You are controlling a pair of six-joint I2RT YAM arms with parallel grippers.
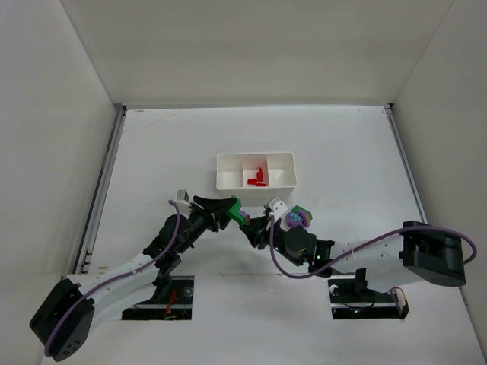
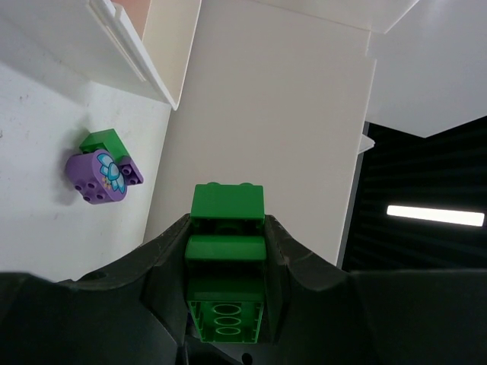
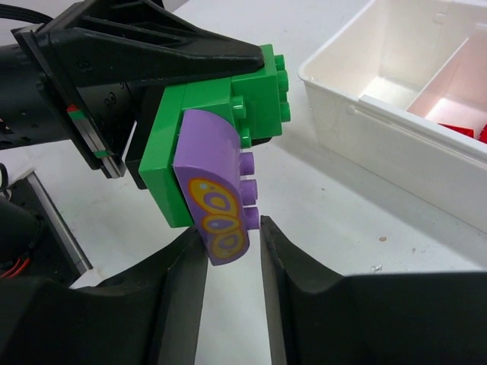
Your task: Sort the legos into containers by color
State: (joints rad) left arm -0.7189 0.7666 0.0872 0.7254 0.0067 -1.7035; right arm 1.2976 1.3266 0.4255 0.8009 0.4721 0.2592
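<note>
left gripper [image 2: 227,222] clamps the green brick [image 2: 227,202]; right gripper [image 3: 232,228] narrowly flanks its purple piece [image 3: 209,163], grip i cannot tell; such shallow bite may slip.

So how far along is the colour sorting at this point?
Done: small red plastic pieces lie in the middle compartment of the white plastic tray; the other two compartments look empty. In hand: the left gripper clamps a green brick stack while the right gripper straddles the purple curved piece stuck on it. Left: separating those, plus a purple-and-green cluster on the table.
</note>
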